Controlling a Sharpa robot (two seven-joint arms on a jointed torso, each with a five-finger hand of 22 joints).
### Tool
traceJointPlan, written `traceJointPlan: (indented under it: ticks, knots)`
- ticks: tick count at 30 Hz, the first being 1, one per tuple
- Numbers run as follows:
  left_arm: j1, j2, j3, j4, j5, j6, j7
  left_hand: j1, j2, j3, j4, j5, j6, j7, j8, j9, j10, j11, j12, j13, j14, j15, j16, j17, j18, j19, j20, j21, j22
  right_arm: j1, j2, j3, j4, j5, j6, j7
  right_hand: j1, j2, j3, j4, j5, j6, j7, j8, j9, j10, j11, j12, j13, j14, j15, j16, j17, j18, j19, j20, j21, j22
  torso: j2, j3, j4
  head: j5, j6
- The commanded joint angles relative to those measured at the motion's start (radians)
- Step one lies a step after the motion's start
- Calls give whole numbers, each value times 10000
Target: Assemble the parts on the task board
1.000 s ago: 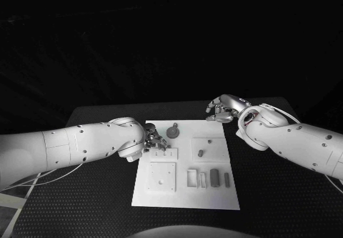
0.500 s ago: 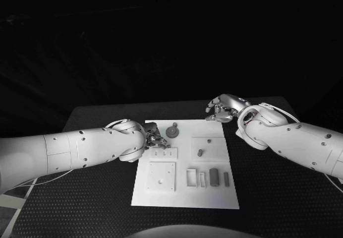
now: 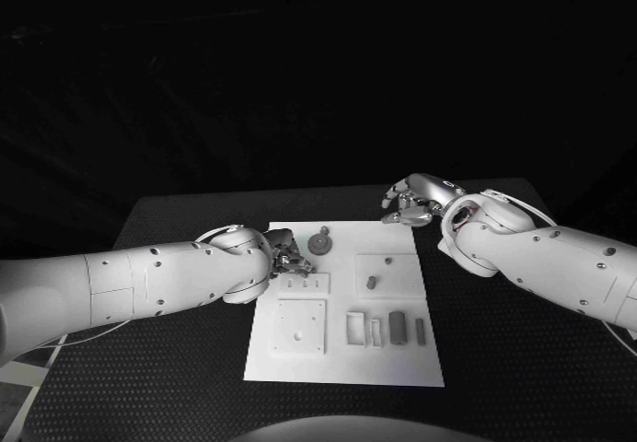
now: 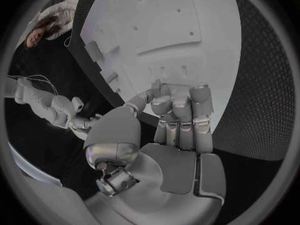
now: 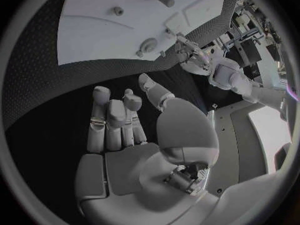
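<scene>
Slowly, over the last second, the left arm has sunk slightly, lowering the left robot hand [image 3: 288,261] a little over the far-left part of the task board [image 3: 399,364]; the right robot hand [image 3: 415,203] has stayed where it was.

The left robot hand has its fingers [image 4: 180,116] drawn together and curled forward, thumb alongside, with the tips a little above the board's surface. Whether a small part is pinched between them cannot be told from either view. From its position, at about ten o'clock on the board beside the small plate with three slots [image 3: 301,284], it is probably working at a fitting there, which would explain the tight, fingertip-down pose.

The right robot hand hangs off the board at about one o'clock, over the black table [image 3: 186,216]. Its fingers [image 5: 112,117] are loosely bent and apart, and nothing lies in the palm. It appears to be parked clear so that it does not crowd the left hand's work.

On the board, a round grey knob [image 3: 321,244] sits near twelve o'clock, just beyond the left hand. A short peg [image 3: 375,282] stands in the square recess at about two o'clock. A row of upright grey pieces [image 3: 387,330] waits at about four o'clock, and a larger square plate [image 3: 301,327] lies at about eight o'clock, so much of the assembly looks still to come.
</scene>
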Motion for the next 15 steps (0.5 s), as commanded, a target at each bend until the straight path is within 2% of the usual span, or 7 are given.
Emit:
traceJointPlan:
  ticks: [1,15]
  knots:
    - [-10,19,5,34,158,145,80,103,25,1054,-1010,29,1200,-688,-51,-16,-604,-565,-37,-14,-235,-299,48,-17,472,139,-209,-64,153,5,0,8,5,26,101,65,-45,96,25,19,17,65,96,-36,12,-42,28,-57,-10,-12,55,-54,-1,193,32,12,-42,9,1,3,-4,14,-17]
    - [-122,72,6,-43,157,141,45,100,35,1065,-997,26,1238,-690,-85,-52,-586,-568,-36,-36,-221,-302,57,-39,470,159,-209,-69,151,5,11,8,8,29,132,62,-49,102,27,16,17,63,96,-38,15,-42,28,-55,-10,-12,55,-53,1,193,32,12,-43,12,12,-1,-4,2,-40]
